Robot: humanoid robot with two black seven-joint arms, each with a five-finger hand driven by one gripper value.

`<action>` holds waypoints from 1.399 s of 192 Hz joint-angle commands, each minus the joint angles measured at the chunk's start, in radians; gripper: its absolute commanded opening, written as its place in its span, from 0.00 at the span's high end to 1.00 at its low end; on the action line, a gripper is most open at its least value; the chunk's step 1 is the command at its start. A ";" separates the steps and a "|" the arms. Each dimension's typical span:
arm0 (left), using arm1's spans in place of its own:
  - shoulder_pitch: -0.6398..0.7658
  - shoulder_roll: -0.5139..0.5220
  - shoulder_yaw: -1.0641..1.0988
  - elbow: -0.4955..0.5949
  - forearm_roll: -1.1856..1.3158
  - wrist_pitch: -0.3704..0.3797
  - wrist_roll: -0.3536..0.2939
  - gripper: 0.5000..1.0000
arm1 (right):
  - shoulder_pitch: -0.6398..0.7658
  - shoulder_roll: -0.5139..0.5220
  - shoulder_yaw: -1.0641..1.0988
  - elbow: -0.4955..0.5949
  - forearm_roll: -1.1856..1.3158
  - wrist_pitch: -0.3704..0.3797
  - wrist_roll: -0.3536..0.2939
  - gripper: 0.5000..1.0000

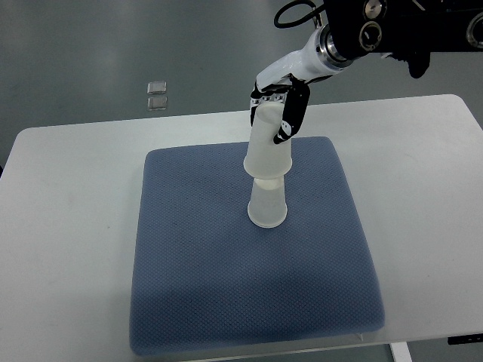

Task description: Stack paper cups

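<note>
Cup (269,147) inverted in right robot hand (281,113), over lower cup (268,207).

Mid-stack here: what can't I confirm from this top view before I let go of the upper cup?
- Top view: whether the upper cup is seated on the lower cup; their overlap hides the contact.
- Upper cup's far side: covered by the right hand.
- Right arm: cut off by the top edge.
- Small clear items on the floor: too small to identify.
- Left hand: not in view.

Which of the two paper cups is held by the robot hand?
The upper paper cup, upside down, is held by the right hand. The lower paper cup stands untouched on the blue mat.
</note>
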 commanded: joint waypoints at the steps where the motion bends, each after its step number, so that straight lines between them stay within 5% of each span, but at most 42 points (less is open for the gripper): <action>1: 0.001 0.000 0.001 0.000 0.000 0.000 -0.001 0.00 | -0.008 0.003 -0.002 0.005 0.000 -0.012 0.001 0.69; 269: 0.001 0.000 0.001 0.000 0.000 0.000 -0.001 0.00 | -0.088 0.012 -0.032 0.045 0.003 -0.122 0.000 0.66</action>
